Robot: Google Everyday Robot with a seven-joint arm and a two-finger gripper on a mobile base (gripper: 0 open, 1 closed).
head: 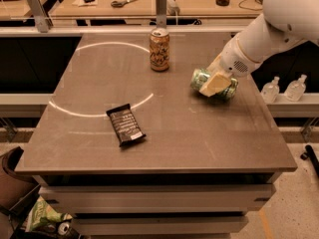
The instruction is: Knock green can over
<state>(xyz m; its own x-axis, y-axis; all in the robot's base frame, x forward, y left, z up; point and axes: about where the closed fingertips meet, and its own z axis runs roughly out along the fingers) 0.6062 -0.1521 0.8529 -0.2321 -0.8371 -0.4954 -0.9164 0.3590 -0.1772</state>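
The green can (199, 78) lies on its side, or nearly so, on the right part of the grey table (164, 148), with its top end pointing left. My gripper (215, 83) is right over and against the can's middle, at the end of the white arm (279, 19) that reaches in from the upper right. Its tan pad covers part of the can. The orange-tan can (159, 49) stands upright at the back centre, about a can's length to the left of the green one.
A black snack bar (125, 125) lies left of centre at the front. Two small clear bottles (271, 89) stand on a ledge beyond the table's right edge. A metal post (161, 4) rises behind the orange can. A green bag (42, 215) lies on the floor at lower left.
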